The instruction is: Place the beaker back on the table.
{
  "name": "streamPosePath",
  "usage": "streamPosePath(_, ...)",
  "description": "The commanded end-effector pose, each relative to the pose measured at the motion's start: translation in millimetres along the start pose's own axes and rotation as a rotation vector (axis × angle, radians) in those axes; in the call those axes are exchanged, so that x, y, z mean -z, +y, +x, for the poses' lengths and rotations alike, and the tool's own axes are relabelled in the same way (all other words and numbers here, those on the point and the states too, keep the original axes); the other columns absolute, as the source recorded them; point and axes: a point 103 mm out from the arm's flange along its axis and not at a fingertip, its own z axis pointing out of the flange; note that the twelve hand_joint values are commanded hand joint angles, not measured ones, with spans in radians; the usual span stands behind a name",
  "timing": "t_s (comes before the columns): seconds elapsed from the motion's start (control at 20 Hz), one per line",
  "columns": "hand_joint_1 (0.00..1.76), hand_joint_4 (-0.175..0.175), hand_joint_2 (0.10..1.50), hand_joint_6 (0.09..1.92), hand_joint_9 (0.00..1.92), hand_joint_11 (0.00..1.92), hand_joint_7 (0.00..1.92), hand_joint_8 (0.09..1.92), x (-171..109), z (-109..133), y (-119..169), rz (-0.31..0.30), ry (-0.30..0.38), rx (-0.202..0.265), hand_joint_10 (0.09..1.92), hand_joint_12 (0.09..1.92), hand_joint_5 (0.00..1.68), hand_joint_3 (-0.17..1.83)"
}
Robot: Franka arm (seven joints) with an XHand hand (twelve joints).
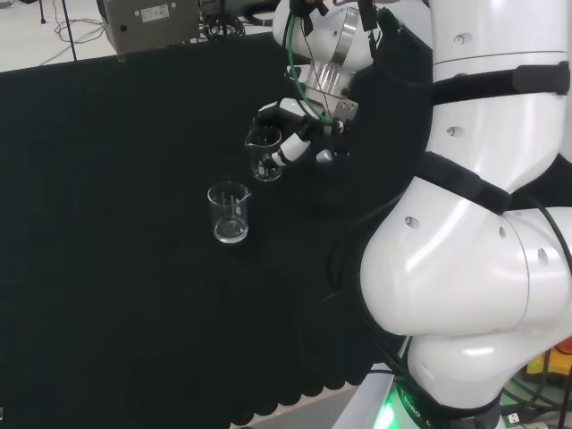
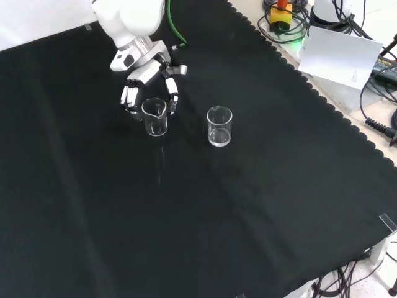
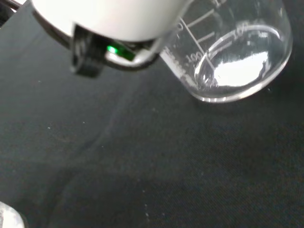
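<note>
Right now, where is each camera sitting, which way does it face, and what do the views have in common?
Head view: behind and above the arm's base, looking over big white arm links at the black cloth; hand around a beaker.
Front view: opposite the arm, looking down on the cloth; hand enters from the top.
Wrist view: at the wrist, looking past the palm at the held beaker's base.
Head and front views share both beakers, including the free beaker.

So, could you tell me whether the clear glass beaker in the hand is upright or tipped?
Upright: the clear glass beaker shows its rim on top, with the hand curled round it.
</note>
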Motion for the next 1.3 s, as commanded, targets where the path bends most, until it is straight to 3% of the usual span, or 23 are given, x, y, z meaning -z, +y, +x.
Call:
streamPosePath(0.05,0.89,-0.127,0.51,0.5,0.63,0.39,0.44,0.9,1,4,2,0.055,0.018,-0.003,0.76,1.37,0.29,0.58)
streamPosePath(0.2,0.86,-0.13,0.52,0.41,0.59,0.37,0.39,0.89,3,5,1,0.075,0.009,-0.015,0.78,1.37,0.29,0.54)
streamPosePath(0.55,0.79,-0.13,0.55,0.22,0.34,0.18,0.13,0.85,40,25,-12,0.037,-0.033,-0.032,0.82,1.44,0.26,0.46)
streamPosePath(0.9,0.76,-0.131,0.56,0.13,0.27,0.11,0.07,0.84,78,55,-47,-0.018,-0.094,-0.065,0.86,1.46,0.25,0.43)
streamPosePath(1.3,0.75,-0.131,0.57,0.1,0.27,0.1,0.06,0.84,95,79,-98,-0.062,-0.142,-0.128,0.86,1.46,0.26,0.42)
